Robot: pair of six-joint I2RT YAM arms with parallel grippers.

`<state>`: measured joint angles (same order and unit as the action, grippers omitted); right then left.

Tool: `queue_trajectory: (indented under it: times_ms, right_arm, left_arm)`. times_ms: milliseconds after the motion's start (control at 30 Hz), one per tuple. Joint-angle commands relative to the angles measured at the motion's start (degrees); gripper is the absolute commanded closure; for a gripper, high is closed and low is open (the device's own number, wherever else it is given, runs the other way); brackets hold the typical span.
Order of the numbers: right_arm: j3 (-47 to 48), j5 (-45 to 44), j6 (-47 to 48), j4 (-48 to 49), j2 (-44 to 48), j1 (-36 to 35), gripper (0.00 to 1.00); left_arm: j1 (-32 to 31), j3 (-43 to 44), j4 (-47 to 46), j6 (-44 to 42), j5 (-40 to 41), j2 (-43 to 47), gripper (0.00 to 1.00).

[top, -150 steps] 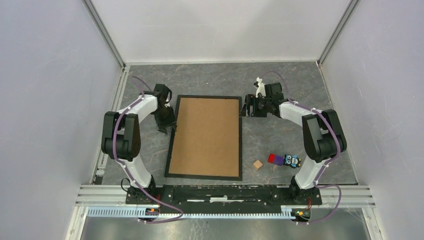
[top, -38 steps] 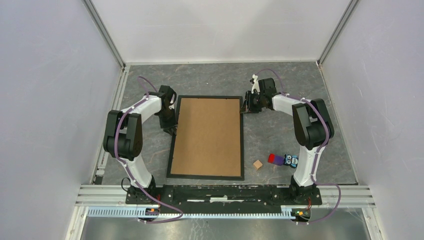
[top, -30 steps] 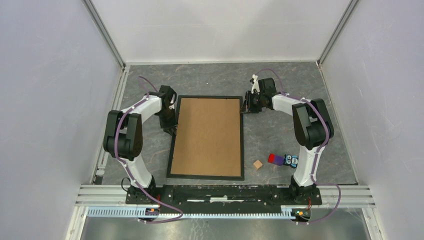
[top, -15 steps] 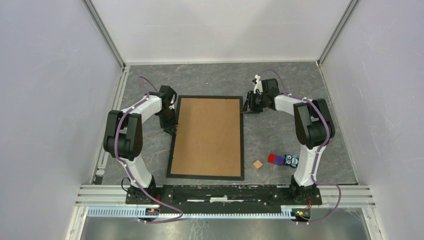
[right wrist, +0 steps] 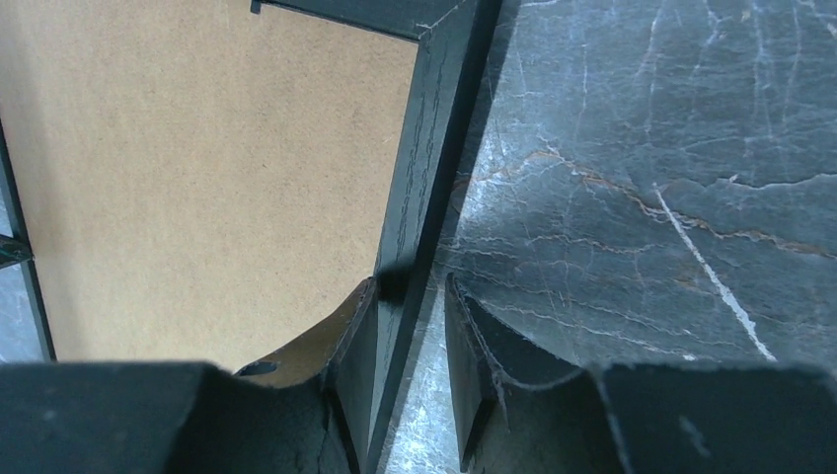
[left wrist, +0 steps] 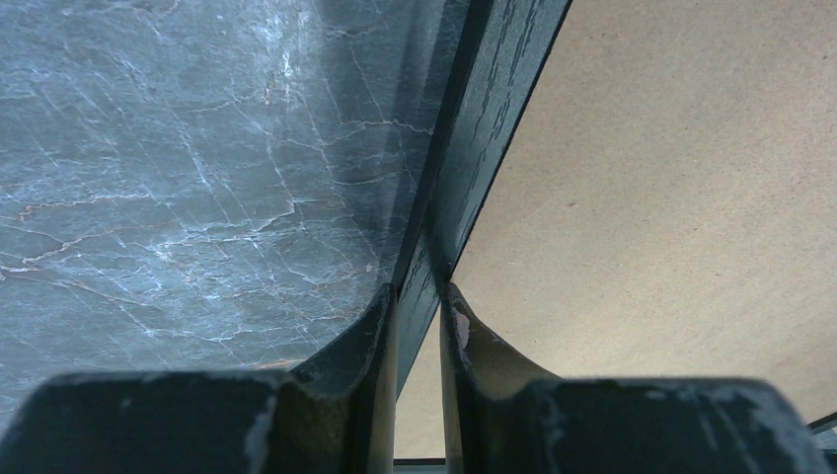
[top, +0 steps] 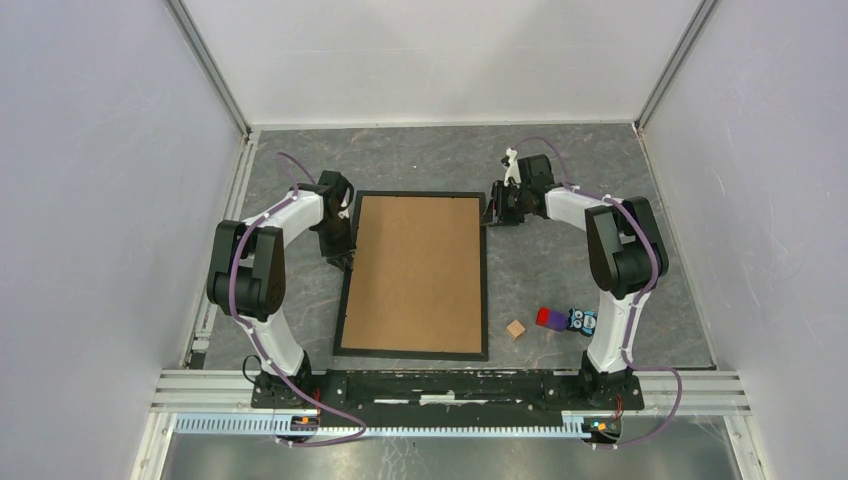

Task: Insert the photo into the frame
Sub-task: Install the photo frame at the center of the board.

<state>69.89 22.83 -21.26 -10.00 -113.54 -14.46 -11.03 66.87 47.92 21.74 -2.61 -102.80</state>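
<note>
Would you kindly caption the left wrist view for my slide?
Left gripper clamps the black frame, brown backing board alongside.

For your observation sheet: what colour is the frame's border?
The frame is black; top external view shows it best.

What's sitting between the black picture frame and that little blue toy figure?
A small wooden cube, then a red and purple block; the overhead view shows both.

Your table: grey, marble-patterned top. On it you have:
1. Frame, black, large, at the middle, long side running away from you, brown board facing up.
2. Cube, small, wooden, just right of the frame's near corner.
3. Block, red and purple, beside the cube.
4. Owl toy, touching the block.
</note>
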Motion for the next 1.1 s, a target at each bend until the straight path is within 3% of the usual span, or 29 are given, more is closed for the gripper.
queue_trajectory:
  times_ms: [0,567,800,900,1067]
  right_arm:
    - [0.2,-8.5,2.2,-5.3,-3.4,-1.2,0.64]
    - [4.1,-23.5,3.0,-12.0,-8.1,-4.5,0.65]
    - [10.1,-32.8,4.5,-18.2,-15.3,-10.5,0.65]
    - [13.8,-32.9,5.9,-20.7,-17.3,-12.8,0.64]
    - [16.5,-27.1,8.6,-20.2,-12.4,-13.2,0.59]
  left_arm:
    - [-0.8,0.0,0.0,-3.1,-0.7,0.2,0.92]
    - [-1.1,0.2,0.5,-3.3,-0.1,0.2,0.93]
    - [-1.3,0.2,0.4,-3.4,0.2,0.3,0.94]
    - [-1.4,0.2,0.5,-3.5,0.4,0.4,0.94]
    - [-1.5,0.0,0.5,-3.5,0.8,0.5,0.94]
